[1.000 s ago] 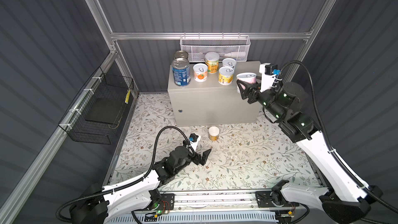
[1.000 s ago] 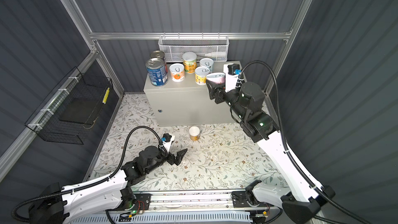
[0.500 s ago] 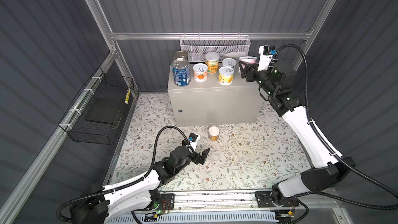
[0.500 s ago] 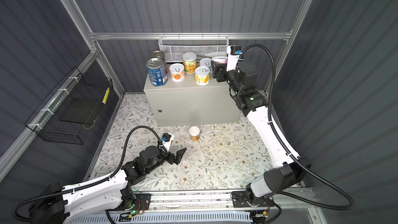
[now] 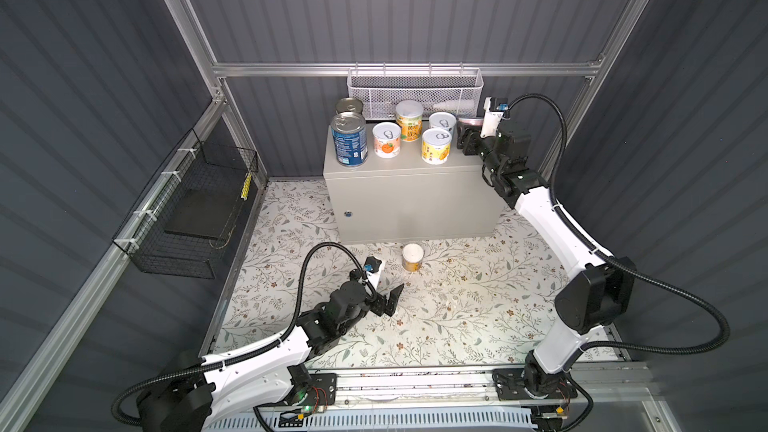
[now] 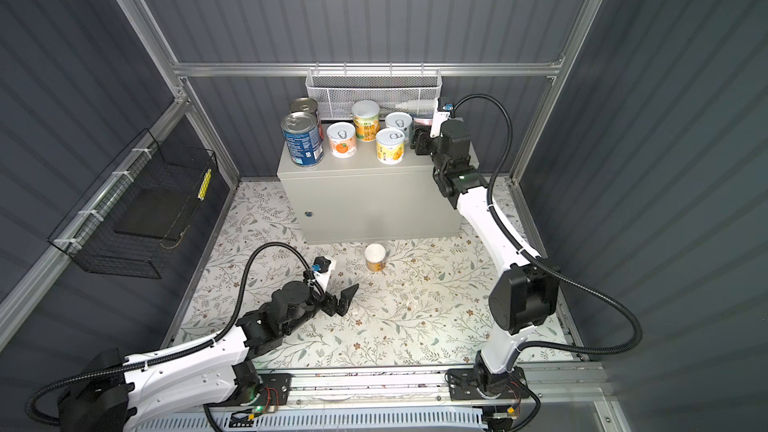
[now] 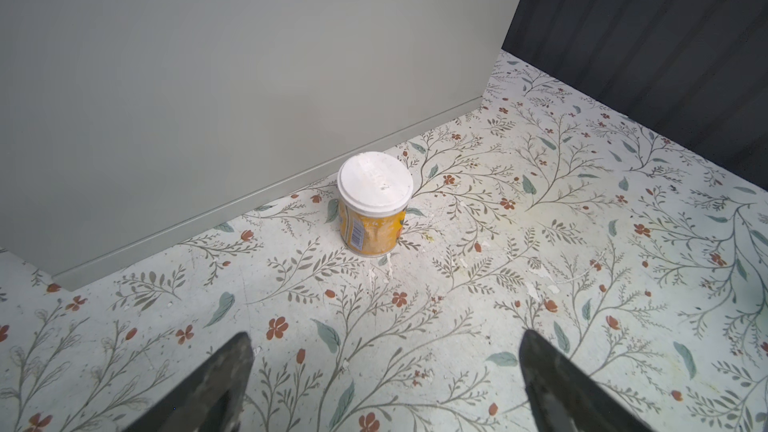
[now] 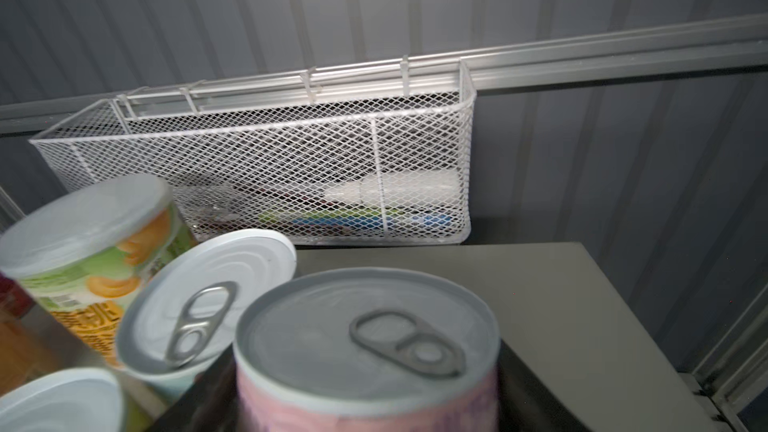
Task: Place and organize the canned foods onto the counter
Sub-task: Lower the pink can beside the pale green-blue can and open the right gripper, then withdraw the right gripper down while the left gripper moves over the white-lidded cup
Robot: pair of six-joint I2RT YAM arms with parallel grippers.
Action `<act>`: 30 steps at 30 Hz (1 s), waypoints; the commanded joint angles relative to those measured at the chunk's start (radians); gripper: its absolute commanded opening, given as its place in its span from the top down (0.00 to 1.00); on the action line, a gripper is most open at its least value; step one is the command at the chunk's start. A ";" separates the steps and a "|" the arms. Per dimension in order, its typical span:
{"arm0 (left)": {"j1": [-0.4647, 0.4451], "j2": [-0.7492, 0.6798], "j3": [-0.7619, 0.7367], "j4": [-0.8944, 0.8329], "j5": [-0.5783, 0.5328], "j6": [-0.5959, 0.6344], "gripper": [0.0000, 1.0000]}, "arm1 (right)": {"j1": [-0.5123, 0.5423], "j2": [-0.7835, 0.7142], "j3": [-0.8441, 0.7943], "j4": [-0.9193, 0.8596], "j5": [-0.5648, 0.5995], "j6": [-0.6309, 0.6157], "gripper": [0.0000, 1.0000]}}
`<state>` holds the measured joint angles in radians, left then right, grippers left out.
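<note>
**A:** The right gripper was clamped on the pink can at the counter's right rear corner, slotting it in beside the pale can.

**B:** Was it down yet?

**A:** Hard to tell, probably just above. The left gripper gaped wide, lined up on the yellow can, which stood on the floor near the counter's front edge.

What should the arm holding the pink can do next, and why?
Probably lower the pink can onto the bare counter beside the pale can and let go: the right gripper holds it at that spot.
</note>
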<state>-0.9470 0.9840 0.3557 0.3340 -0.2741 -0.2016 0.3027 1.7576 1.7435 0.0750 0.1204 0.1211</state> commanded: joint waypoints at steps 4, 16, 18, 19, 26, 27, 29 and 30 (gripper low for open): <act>0.007 0.027 0.018 0.002 -0.023 0.005 0.00 | -0.007 0.030 0.098 0.149 0.082 -0.047 0.24; 0.007 0.045 0.030 -0.005 -0.008 0.001 0.00 | -0.006 -0.105 -0.003 0.067 0.124 -0.046 0.01; 0.007 0.033 0.030 -0.012 -0.009 -0.002 0.00 | -0.005 -0.183 -0.057 0.053 0.126 -0.050 0.01; 0.008 0.026 0.031 -0.017 -0.010 -0.002 0.00 | -0.005 -0.220 -0.089 0.051 0.132 -0.051 0.01; 0.007 0.025 0.043 -0.045 -0.019 -0.008 0.00 | -0.007 -0.558 -0.375 -0.071 0.108 -0.005 0.01; 0.007 0.032 0.049 -0.051 -0.018 -0.008 0.00 | -0.007 -0.601 -0.408 -0.114 0.083 0.005 0.01; 0.007 0.047 0.055 -0.049 -0.016 -0.006 0.00 | -0.007 -0.688 -0.477 -0.183 0.035 0.021 0.01; 0.007 0.055 0.055 -0.045 -0.009 -0.008 0.00 | -0.007 -0.733 -0.521 -0.205 0.015 0.030 0.01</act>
<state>-0.9470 1.0206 0.3775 0.3016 -0.2741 -0.2028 0.2951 1.0943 1.3083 0.0044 0.2047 0.1143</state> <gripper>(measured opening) 0.996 0.988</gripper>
